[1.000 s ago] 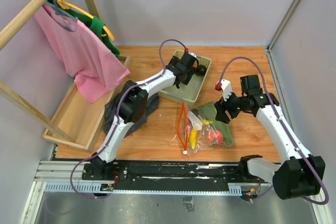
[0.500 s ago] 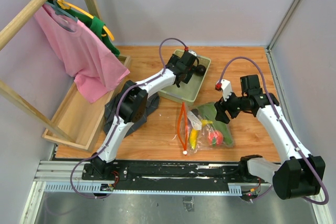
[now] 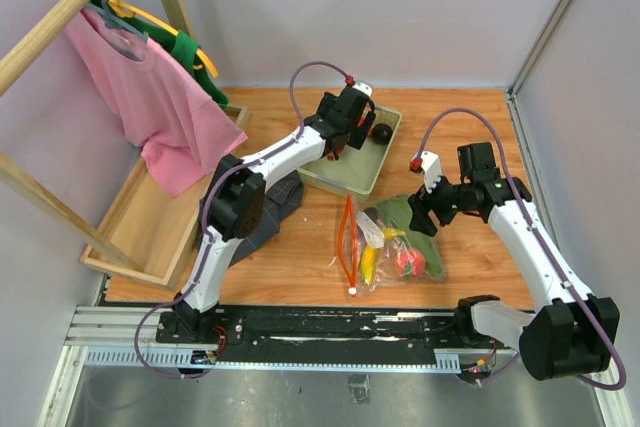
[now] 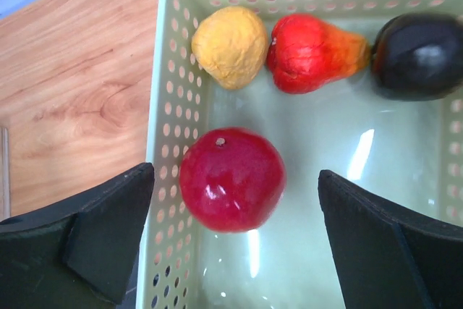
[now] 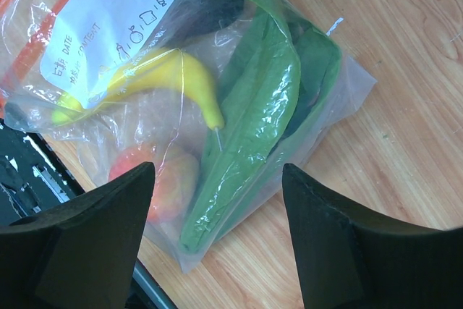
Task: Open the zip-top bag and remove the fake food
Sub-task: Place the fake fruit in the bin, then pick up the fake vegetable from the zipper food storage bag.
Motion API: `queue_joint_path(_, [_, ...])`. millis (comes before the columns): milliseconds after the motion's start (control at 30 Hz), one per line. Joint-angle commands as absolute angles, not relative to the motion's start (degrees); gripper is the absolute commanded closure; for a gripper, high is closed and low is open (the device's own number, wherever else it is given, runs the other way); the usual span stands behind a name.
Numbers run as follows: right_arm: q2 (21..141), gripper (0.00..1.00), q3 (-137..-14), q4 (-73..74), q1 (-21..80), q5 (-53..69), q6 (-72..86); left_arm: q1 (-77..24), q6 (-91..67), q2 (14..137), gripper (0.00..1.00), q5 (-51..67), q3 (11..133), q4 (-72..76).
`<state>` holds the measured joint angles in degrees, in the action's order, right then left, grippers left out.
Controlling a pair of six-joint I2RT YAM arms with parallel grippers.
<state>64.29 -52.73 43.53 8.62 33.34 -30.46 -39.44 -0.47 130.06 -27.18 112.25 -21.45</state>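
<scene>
The zip-top bag [image 3: 392,244] lies on the wooden table, its orange zip strip [image 3: 347,239] towards the left. In the right wrist view its white label [image 5: 108,27], a yellow banana [image 5: 163,70], a long green leafy piece [image 5: 253,128] and a red-orange fruit [image 5: 170,182] show through the plastic. My right gripper [image 5: 217,179] hovers open just above the bag's closed end [image 3: 425,209]. My left gripper [image 4: 235,182] stands open over the pale green tray [image 4: 163,106], holding nothing. A red round fruit [image 4: 231,189] lies in the tray below it.
The tray [image 3: 352,183] also holds a yellow lumpy fruit [image 4: 229,46], a red-orange one [image 4: 311,52] and a dark purple one [image 4: 419,56]. A dark cloth [image 3: 278,202] lies left of the bag. A wooden crate [image 3: 150,217] and a rack with a pink shirt [image 3: 150,97] stand at left.
My left arm has lifted and drawn back a little over the tray, its jaws opening slightly wider. The right arm and the bag have hardly moved.
</scene>
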Motion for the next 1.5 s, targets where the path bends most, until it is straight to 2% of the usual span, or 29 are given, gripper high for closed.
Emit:
queue_joint_path(0, [63.58,0.27,-52.21,44.17,6.58,35.05,-30.73,-39.20,-3.20,122.83,0.01,-23.51,108.55,-16.44])
queue_joint_path(233, [63.16,0.27,-52.21,44.64,6.59,36.67,-31.40,-39.20,-6.18,110.74,0.01,-17.08,94.49,-7.31])
queue_joint_path(600, [61.99,0.27,-52.13,45.35,6.91,40.80,-33.50,-39.14,-12.50,84.69,0.01,-8.18,64.15,10.30])
queue_joint_path(867, [60.05,0.26,-51.15,45.32,8.39,44.69,-36.09,-39.13,-18.59,65.44,0.04,6.01,42.08,21.90])
queue_joint_path(1167, [58.72,0.20,-49.19,45.30,13.43,50.49,-42.46,-39.11,-29.84,49.05,0.15,15.24,20.63,34.16])
queue_joint_path(1300, [57.47,0.12,-46.55,45.54,16.04,54.52,-52.01,-39.11,-32.83,44.98,0.19,17.29,14.51,38.11])
queue_joint_path(1400, [55.45,0.01,-44.88,48.83,19.61,56.17,-66.82,-39.20,-33.84,45.49,0.33,20.43,12.03,40.60])
queue_joint_path(1467, [55.77,0.02,-45.28,52.33,20.71,57.60,-77.24,-39.47,-34.00,47.44,0.45,21.93,11.40,41.28])
